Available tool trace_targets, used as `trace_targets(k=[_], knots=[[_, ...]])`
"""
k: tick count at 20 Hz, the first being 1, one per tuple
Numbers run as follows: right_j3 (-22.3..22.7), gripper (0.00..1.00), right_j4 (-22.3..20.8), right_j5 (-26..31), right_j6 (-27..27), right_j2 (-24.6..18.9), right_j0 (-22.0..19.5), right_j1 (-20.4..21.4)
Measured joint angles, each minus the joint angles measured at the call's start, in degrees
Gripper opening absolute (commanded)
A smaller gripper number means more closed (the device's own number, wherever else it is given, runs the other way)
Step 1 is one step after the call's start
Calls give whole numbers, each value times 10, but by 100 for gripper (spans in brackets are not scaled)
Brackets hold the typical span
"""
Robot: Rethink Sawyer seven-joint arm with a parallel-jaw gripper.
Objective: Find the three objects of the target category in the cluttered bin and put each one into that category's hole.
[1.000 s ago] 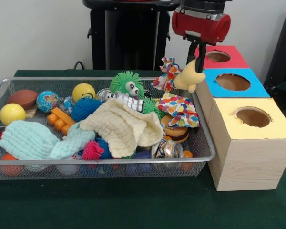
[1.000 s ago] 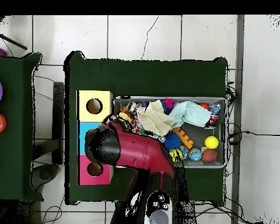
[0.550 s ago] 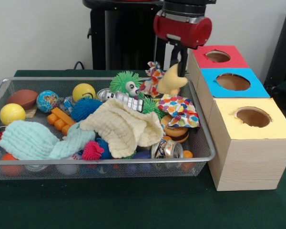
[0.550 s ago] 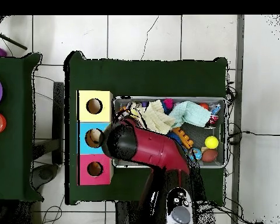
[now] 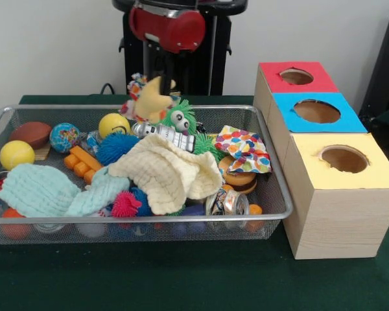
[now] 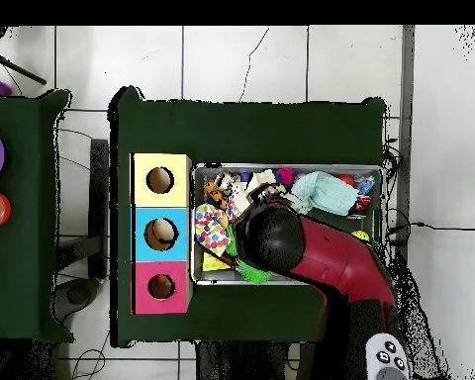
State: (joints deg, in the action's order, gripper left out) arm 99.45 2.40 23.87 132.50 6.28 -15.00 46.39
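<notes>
Your gripper point(image 5: 157, 83) clamped on yellow plush toy point(image 5: 153, 102) with patterned cloth, toy hanging above wire bin point(image 5: 280, 194) far side, over green spiky ball point(image 5: 180, 115), well apart from blue box point(image 5: 318, 111)

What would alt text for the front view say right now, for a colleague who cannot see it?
The end effector holds a yellow plush toy with a multicoloured cloth part above the far side of a wire mesh bin crammed with balls, cloths and toys. To the bin's right stand three boxes, each with a round hole on top: a red box, a blue box and a yellow box.
</notes>
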Motion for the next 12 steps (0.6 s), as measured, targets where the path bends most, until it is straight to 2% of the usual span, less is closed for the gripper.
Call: trace_targets(k=[3, 9, 12], knots=[[-10, 0, -24, 0, 0, 13, 14, -1], [-25, 0, -51, 0, 0, -1, 7, -9], [-41, 0, -58, -8, 0, 9, 25, -30]])
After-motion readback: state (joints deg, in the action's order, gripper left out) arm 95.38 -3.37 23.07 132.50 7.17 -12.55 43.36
